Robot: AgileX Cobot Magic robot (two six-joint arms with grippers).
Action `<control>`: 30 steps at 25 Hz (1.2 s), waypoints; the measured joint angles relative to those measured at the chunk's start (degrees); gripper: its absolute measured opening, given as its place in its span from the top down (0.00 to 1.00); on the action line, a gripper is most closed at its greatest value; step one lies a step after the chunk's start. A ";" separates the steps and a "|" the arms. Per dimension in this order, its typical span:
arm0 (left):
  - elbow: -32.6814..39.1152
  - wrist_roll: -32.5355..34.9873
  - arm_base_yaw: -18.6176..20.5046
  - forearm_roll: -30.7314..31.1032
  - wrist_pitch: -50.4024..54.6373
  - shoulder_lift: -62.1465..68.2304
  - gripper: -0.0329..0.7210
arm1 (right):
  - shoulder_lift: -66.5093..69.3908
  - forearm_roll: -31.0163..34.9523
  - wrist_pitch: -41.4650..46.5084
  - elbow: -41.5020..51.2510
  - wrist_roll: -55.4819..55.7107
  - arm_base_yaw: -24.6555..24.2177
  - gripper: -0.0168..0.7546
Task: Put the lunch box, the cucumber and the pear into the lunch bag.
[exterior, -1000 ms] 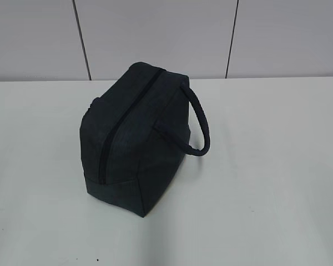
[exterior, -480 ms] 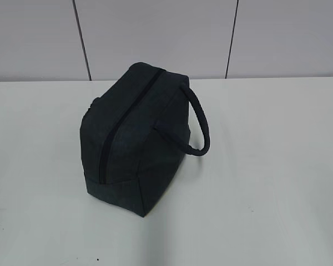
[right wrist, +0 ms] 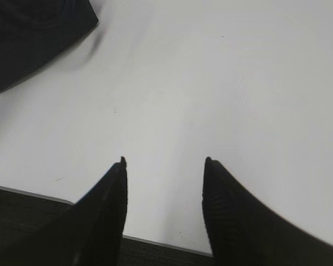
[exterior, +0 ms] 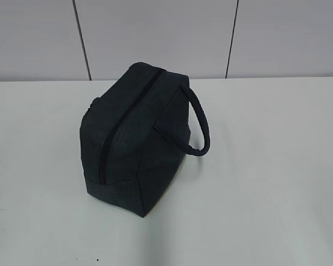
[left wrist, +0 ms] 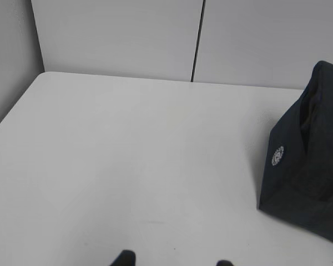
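The right pincer [right wrist: 164,166] hangs with its two dark fingers spread apart and nothing between them, well above the near edge of the white bench [right wrist: 222,83]. Of the left pincer [left wrist: 172,260] only two fingertips show, apart and holding nothing. The lunch bag [exterior: 136,138] stands mid-bench, boxy, dark navy, zipper [exterior: 114,138] closed along its top, one rounded handle [exterior: 200,124] looping right.

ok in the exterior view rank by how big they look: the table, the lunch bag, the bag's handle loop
1. table, largest, though it runs past the frame edges
2. lunch bag
3. handle loop, smallest
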 joint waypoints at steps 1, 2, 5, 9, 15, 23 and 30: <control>0.00 0.00 0.00 0.00 0.00 0.00 0.59 | 0.00 0.00 0.00 0.00 0.00 0.00 0.52; 0.00 0.00 0.00 0.00 0.00 0.00 0.60 | 0.00 0.00 0.00 0.00 0.00 0.00 0.52; 0.00 0.00 0.00 0.00 0.00 0.00 0.61 | 0.00 0.00 0.00 0.00 0.00 0.00 0.52; 0.00 0.00 0.00 0.00 0.00 0.00 0.63 | 0.00 0.00 0.00 0.00 0.00 0.00 0.52; 0.00 0.00 0.00 0.00 0.00 0.00 0.63 | 0.00 -0.11 0.00 0.00 0.00 0.00 0.52; 0.00 0.00 -0.91 0.00 0.00 0.00 0.63 | 0.00 -1.70 0.00 0.00 0.00 0.00 0.52; 0.00 0.29 -0.97 -0.02 0.00 0.00 0.63 | 0.00 -2.99 0.00 0.00 0.00 0.00 0.52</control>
